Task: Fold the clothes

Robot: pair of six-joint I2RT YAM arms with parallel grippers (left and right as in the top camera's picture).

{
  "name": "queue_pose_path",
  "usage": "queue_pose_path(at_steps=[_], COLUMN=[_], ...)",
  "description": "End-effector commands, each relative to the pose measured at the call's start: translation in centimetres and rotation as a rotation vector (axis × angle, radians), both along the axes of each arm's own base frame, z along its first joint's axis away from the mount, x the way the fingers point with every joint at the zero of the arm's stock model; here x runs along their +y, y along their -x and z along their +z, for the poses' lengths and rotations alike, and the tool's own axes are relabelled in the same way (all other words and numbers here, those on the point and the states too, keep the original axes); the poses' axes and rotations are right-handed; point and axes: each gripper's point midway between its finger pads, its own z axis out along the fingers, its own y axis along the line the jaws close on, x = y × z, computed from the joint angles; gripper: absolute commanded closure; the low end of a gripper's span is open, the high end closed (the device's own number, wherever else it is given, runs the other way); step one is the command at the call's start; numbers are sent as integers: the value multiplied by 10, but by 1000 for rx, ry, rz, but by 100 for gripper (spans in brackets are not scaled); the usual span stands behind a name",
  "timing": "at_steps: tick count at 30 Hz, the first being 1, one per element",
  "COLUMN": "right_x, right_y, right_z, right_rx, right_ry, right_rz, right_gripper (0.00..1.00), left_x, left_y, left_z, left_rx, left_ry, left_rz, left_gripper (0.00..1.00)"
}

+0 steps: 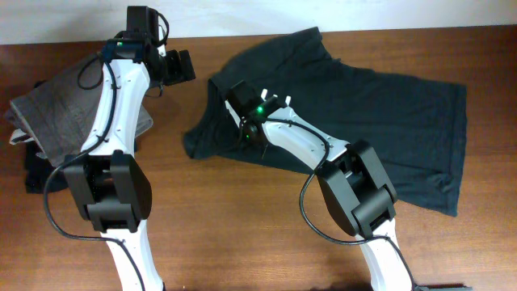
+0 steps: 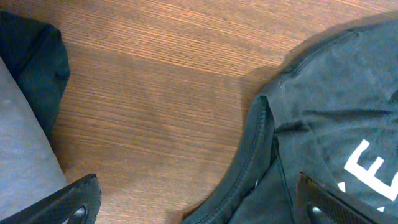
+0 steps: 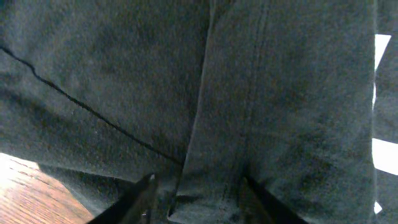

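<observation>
**Right gripper closing on the T-shirt's left end, left gripper hanging wide open**

A dark charcoal short-sleeved T-shirt (image 1: 380,105) is lying spread over the upper centre and right of the brown wooden table (image 1: 242,210), its plain side mostly showing from above. At the upper left of the overhead frame, a folded grey pair of trousers (image 1: 56,105) is resting on a folded black garment (image 1: 32,170), well apart from the shirt, with bare wood lying between them. The white left arm is crossing over that pile and hiding part of it, while the right arm is stretching diagonally from the lower right and covering the shirt's lower middle.

In the left wrist view, the grey trousers (image 2: 22,155) and the black garment (image 2: 31,62) are filling the left edge, and the T-shirt (image 2: 323,106) is bunching at the right, with part of its white block lettering (image 2: 373,171) peeking out at the lower right.

The left gripper (image 1: 179,69) is hovering over bare table near the shirt's collar end; its fingers (image 2: 74,199) are sitting in the two lower corners of its view — spread wide, gripping nothing.

The right gripper (image 1: 238,95) is sitting on the shirt's left end. In its own view, dark fabric (image 3: 124,74) is filling nearly the whole frame, and the fingers (image 3: 144,196) are drawn partway together at the bottom centre, with a raised fold of the shirt between them.
</observation>
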Motion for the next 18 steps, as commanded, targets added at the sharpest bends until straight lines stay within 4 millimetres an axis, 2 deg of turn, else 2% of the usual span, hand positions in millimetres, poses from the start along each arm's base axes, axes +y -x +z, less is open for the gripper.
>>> queue_pose_path(at_steps=[1,4,7,11,18], right_x=[3,3,-1,-7,-14], right_y=[-1,-1,-4,-11,-35], right_z=[0,0,1,7,37], right_rx=[-3,-4,-22,-54,-156], right_ry=[0,-1,21,52,101], right_rz=[-9,-9,-18,-34,-66], right_gripper=[62,71,76,88,93], left_x=[5,5,5,5,5], left_y=[-1,-1,-1,-1,-1], left_z=[5,5,5,5,5], left_rx=[-14,-14,-14,-14,-14], left_ry=[-12,-12,-12,-12,-12], left_rz=[10,10,10,10,10], left_gripper=[1,1,1,1,1])
